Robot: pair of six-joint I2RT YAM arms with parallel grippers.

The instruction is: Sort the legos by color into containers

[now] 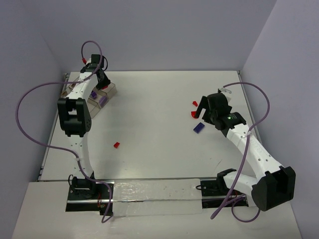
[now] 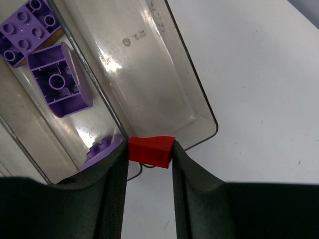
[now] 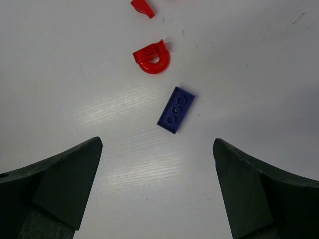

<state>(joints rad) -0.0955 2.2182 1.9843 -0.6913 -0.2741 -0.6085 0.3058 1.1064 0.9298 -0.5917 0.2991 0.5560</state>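
My left gripper [image 2: 149, 155] is shut on a small red lego [image 2: 151, 150], held over the near end of the clear brownish tray [image 2: 159, 84], just above the edge of its empty right compartment. The left compartment holds three purple legos [image 2: 59, 80]. In the top view this gripper [image 1: 102, 81] hangs over the tray [image 1: 110, 91] at the back left. My right gripper [image 3: 157, 144] stands wide open above the table, with a dark purple flat lego [image 3: 176, 110] just ahead of it. Beyond that lie a rounded red lego [image 3: 152, 57] and another red piece [image 3: 143, 7].
A single red lego [image 1: 116, 145] lies on the white table left of centre. Grey walls close the table at the back and both sides. Purple cables loop off both arms.
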